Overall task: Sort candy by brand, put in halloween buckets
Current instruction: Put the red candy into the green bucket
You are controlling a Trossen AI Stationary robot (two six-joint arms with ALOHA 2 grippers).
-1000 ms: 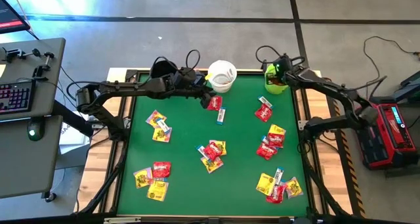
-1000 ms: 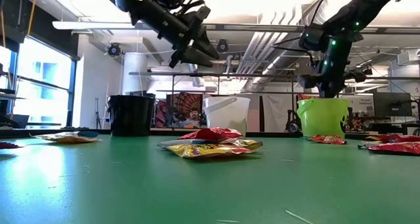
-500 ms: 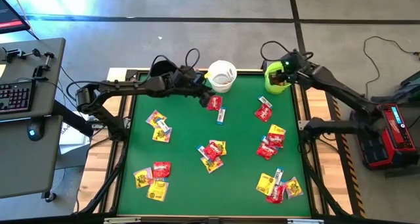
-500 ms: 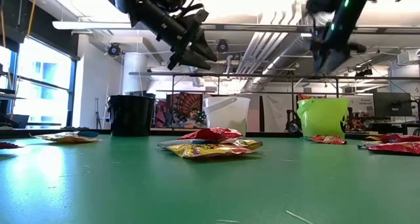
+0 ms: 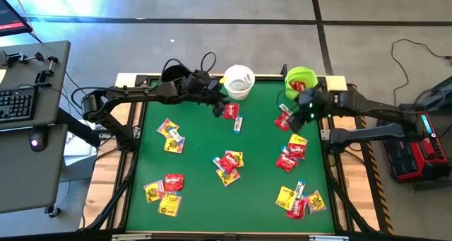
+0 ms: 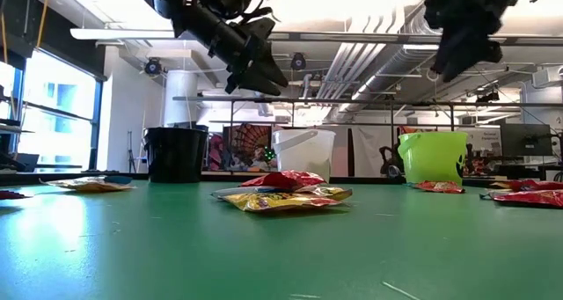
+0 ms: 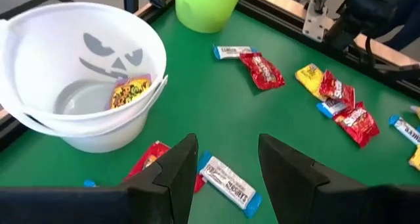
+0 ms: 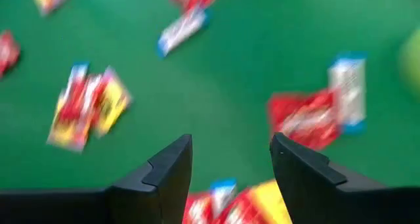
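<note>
Your right gripper (image 5: 305, 112) hangs empty, fingers apart, just beside the lime green bucket (image 5: 299, 81), over the red packet (image 5: 284, 121) there. Your left gripper (image 5: 220, 101), also spread and empty, waits beside the white bucket (image 5: 239, 81) above a white-and-blue packet (image 7: 229, 184), likely its next pick.

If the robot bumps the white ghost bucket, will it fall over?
Probably it slides rather than tips: the white bucket looks wide and squat on the green table. It seems thin plastic holding just one yellow candy, so it is likely light and easy to shove.
</note>
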